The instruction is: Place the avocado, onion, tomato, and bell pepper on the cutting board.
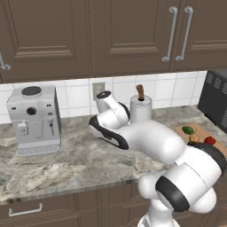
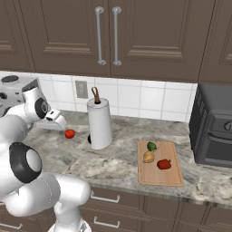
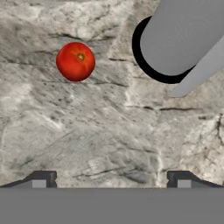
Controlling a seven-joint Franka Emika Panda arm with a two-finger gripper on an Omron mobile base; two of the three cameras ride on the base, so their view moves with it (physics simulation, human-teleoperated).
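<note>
Gripper [image 3: 112, 179] wide open, I'm above tomato [image 3: 75, 61] — round, smooth (likely rolls) — I'd pinch across its middle, gently.

The grey-veined marble counter [image 2: 113, 167] carries a flat light-brown wooden cutting board [image 2: 174, 177], a white paper-towel roll on a black base [image 2: 99, 123], a small red tomato [image 2: 69, 133], a silver coffee machine [image 1: 34, 119] and a dark toaster oven [image 2: 213, 131].

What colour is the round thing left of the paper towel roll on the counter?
Red: the tomato, seen best in the hand view.
</note>
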